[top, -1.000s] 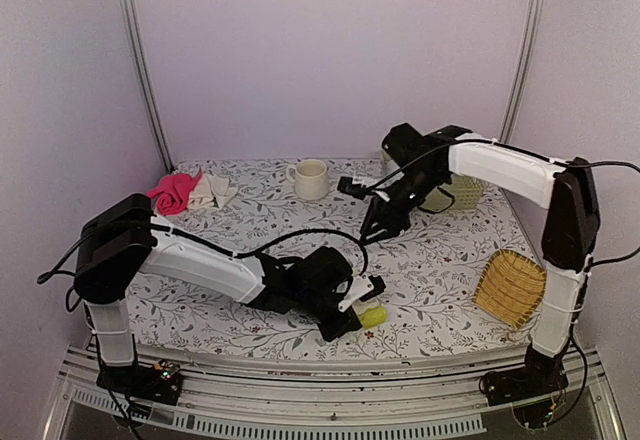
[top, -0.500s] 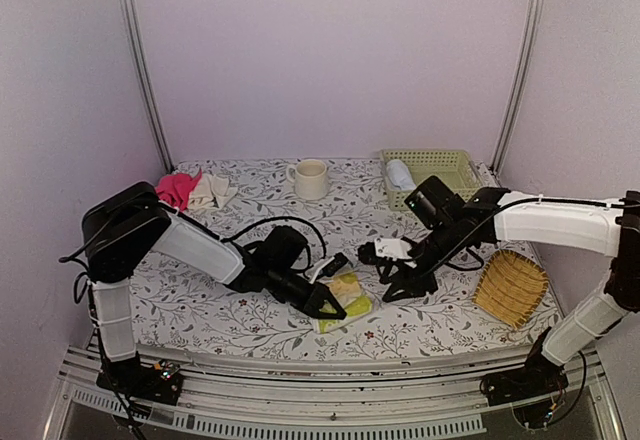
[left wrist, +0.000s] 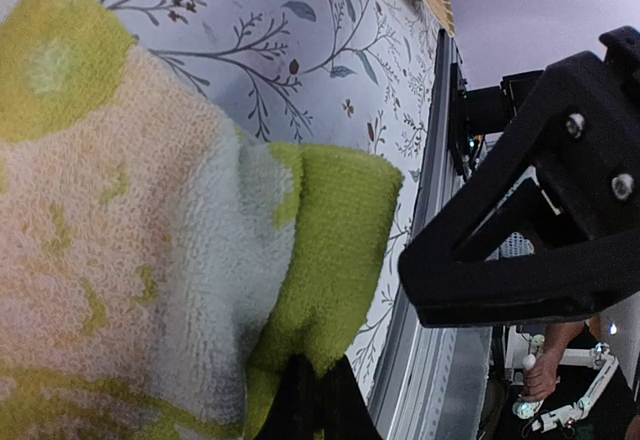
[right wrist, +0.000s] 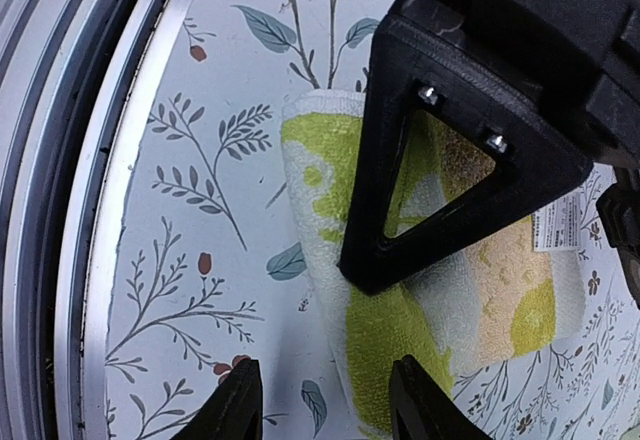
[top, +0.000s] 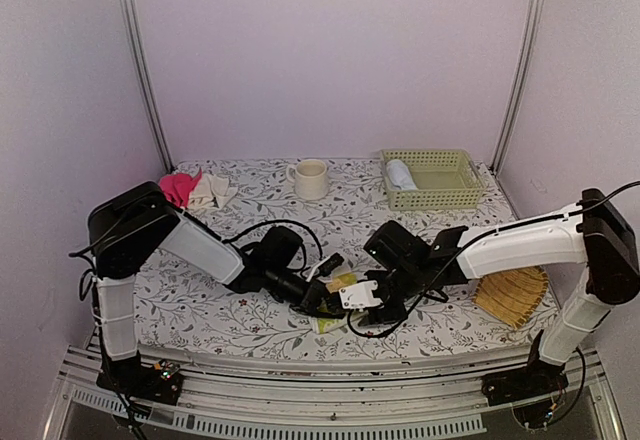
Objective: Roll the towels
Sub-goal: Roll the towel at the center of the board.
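from above, the left pincer [top: 322, 302] and right pincer [top: 350, 310] meet over the patterned towel [top: 340, 282], which lies on the floral tabletop [top: 200, 310] near its front edge. the blue towel [top: 400, 173] lies in the basket [top: 440, 200] at the back right. the left wrist view shows the left pincer clenched on the patterned towel's green folded edge, with the right pincer just beside it. in the right wrist view the right pincer's fingers stand apart, released, above the towel's green end, and the left pincer sits over the towel's middle.
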